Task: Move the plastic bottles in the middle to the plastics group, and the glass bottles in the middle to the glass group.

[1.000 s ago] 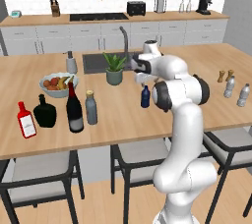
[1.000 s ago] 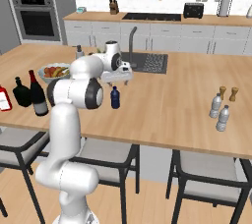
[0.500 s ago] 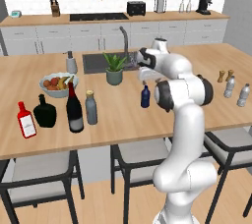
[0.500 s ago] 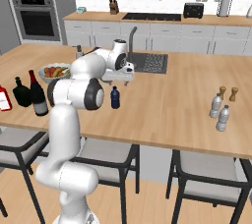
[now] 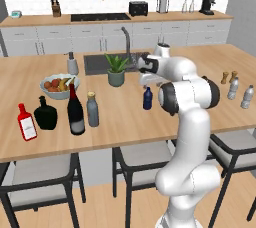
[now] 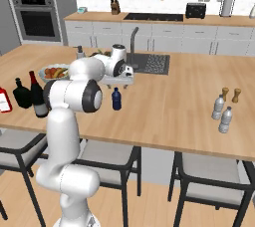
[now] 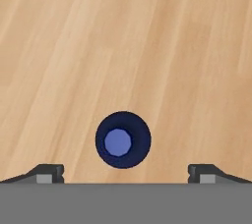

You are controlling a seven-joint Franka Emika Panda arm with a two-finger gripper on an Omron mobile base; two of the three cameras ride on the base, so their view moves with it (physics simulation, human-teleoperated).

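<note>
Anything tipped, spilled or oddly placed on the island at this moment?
Nothing stands out. The dark-blue bottle stands upright on the island counter under the open gripper. The wine bottle and the gold-capped bottle stand upright, as do the two water bottles. No spill shows.

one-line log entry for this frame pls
phase: pre-grasp | gripper: open, above the blue bottle, apart from it | blue bottle: upright on counter | held: nothing
</note>
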